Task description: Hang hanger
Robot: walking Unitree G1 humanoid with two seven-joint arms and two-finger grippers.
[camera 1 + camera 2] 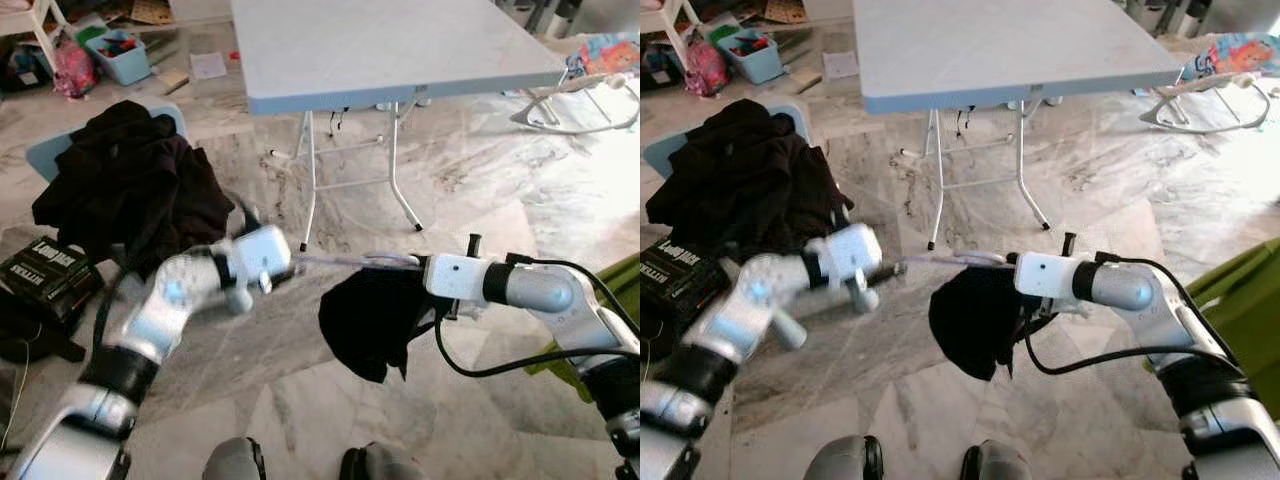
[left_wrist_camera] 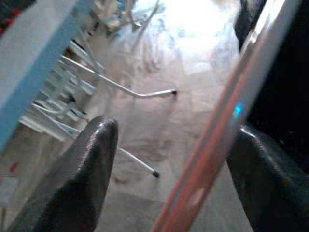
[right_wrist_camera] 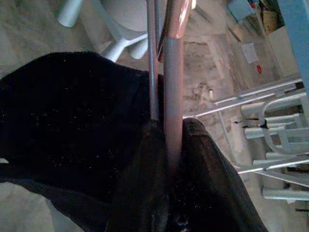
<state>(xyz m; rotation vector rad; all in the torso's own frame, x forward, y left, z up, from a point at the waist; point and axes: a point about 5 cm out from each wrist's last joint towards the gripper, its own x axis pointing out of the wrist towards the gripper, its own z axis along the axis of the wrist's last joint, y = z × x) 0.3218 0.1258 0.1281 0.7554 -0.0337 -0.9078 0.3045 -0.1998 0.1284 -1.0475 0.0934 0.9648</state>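
A pale pink hanger (image 1: 345, 260) is held level over the marble floor, with a black garment (image 1: 370, 320) draped from it. My right gripper (image 1: 418, 264) is shut on one end of the hanger; in the right wrist view its fingers (image 3: 203, 159) clamp the pink bar (image 3: 172, 72) beside the cloth. My left gripper (image 1: 290, 264), blurred by motion, is at the hanger's other end. In the left wrist view its fingers (image 2: 91, 159) stand apart around the bar (image 2: 217, 135), which runs close to one finger.
A grey folding table (image 1: 400, 50) stands ahead on thin white legs. A heap of dark clothes (image 1: 130, 180) covers a blue chair on the left, with a black box (image 1: 45, 265) below it. A green object (image 1: 610, 290) sits at the right.
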